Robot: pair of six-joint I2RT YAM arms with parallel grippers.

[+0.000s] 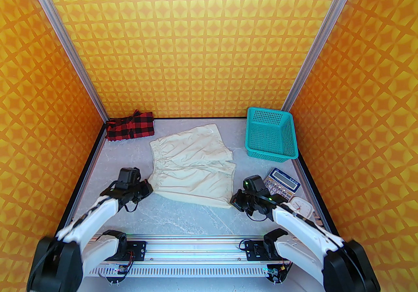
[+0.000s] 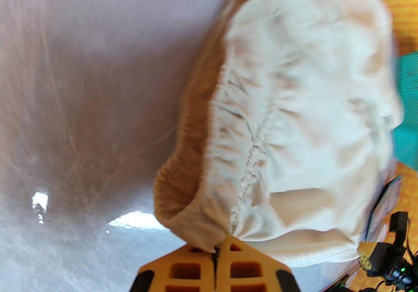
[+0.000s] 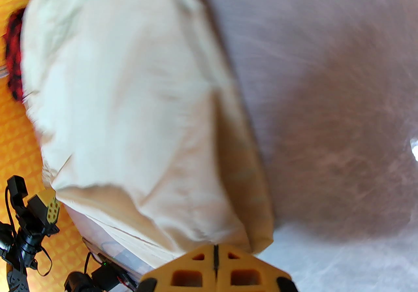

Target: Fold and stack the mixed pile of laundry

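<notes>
The cream garment (image 1: 192, 166) with a gathered elastic band lies spread on the grey table. My left gripper (image 1: 149, 186) is shut on its near-left corner at the elastic band (image 2: 196, 235). My right gripper (image 1: 233, 201) is shut on the near-right hem corner (image 3: 258, 241). In both wrist views the yellow fingers (image 2: 202, 268) (image 3: 196, 268) stand pressed together with cream cloth pinched at their tips. The red-and-black check shirt (image 1: 130, 126) sits folded at the back left corner, and a sliver of the shirt (image 3: 13, 55) shows past the cream cloth.
A teal perforated basket (image 1: 271, 132) stands at the back right. A grey calculator (image 1: 283, 183) and a small white clock (image 1: 302, 205) lie by my right arm. Orange patterned walls close in three sides. Bare table lies in front of the garment.
</notes>
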